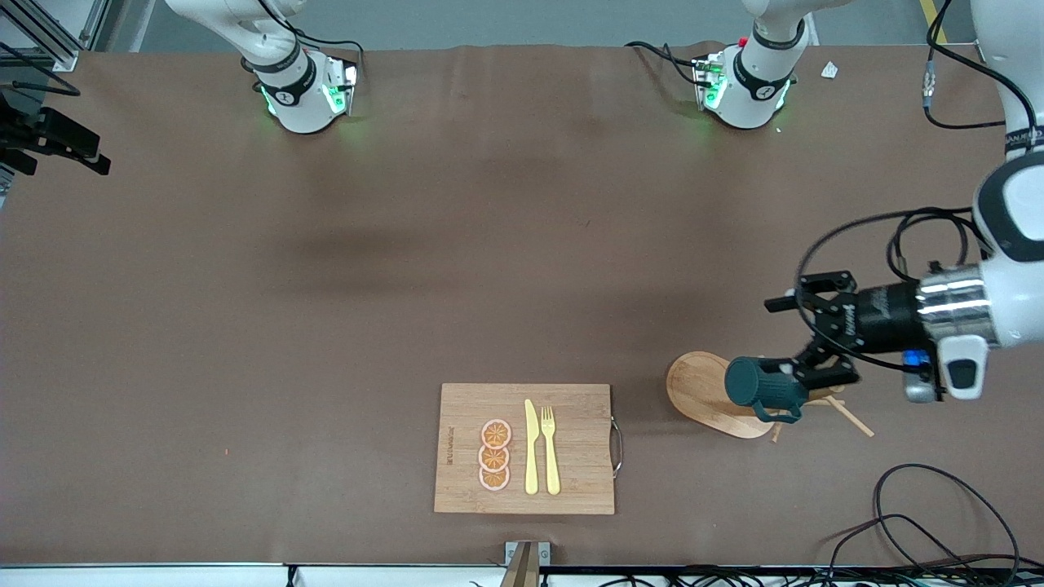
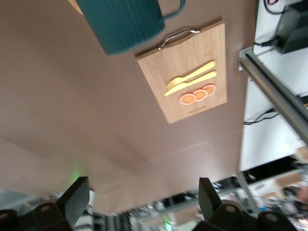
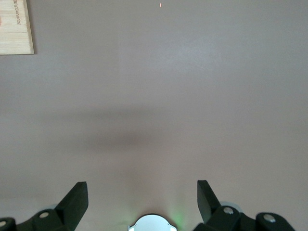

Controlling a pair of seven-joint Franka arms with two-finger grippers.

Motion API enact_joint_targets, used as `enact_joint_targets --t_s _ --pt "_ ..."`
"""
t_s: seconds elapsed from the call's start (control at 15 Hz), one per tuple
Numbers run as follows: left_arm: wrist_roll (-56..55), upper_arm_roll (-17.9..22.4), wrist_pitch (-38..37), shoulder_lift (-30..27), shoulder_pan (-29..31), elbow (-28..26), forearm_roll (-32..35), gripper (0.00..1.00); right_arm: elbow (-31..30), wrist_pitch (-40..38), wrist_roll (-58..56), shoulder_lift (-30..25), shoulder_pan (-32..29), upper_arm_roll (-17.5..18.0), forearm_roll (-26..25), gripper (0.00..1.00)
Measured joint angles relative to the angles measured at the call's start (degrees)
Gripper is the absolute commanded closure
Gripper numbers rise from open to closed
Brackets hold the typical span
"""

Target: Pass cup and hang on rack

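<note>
The dark teal cup [image 1: 761,386] hangs sideways over the oval base of the wooden rack [image 1: 703,391], with its handle toward the thin pegs [image 1: 848,416]. My left gripper [image 1: 798,334] hovers beside the rack, open, with nothing between its fingers; its lower finger is close to the cup. In the left wrist view the cup [image 2: 126,23] shows well apart from the open left gripper [image 2: 142,199]. My right gripper [image 3: 142,199] is open over bare table near its own base [image 3: 151,224] and waits; it shows partly at the left edge of the front view.
A rectangular cutting board [image 1: 465,408] with a metal handle lies near the front edge, carrying orange slices [image 1: 494,455], a yellow knife [image 1: 531,448] and a fork [image 1: 550,450]. Loose cables [image 1: 938,522] lie at the left arm's end of the table.
</note>
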Motion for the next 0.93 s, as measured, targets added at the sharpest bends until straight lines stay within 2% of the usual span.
enact_joint_targets --t_s 0.13,0.4,0.67,0.8,0.93 --pt "0.9 -3.6 0.1 -0.6 0.0 0.1 5.3 0.00 0.0 0.0 -0.3 0.0 0.0 0.0 -0.1 0.00" --pt "11.9 -6.1 0.1 -3.5 0.2 0.4 16.5 0.00 0.0 0.2 -1.9 0.0 0.0 0.0 -0.2 0.00" --pt "27.3 -6.3 -3.7 -7.5 0.5 0.4 33.0 0.00 0.0 0.2 -2.1 0.0 0.0 0.0 -0.3 0.00" --pt "35.7 -6.2 -6.4 -9.3 1.9 0.4 36.9 0.00 0.0 0.2 -2.1 0.0 0.0 0.0 -0.3 0.00" --pt "43.5 -5.1 -8.7 -11.7 3.5 0.4 37.7 0.00 0.0 0.2 -2.2 0.0 0.0 0.0 -0.3 0.00"
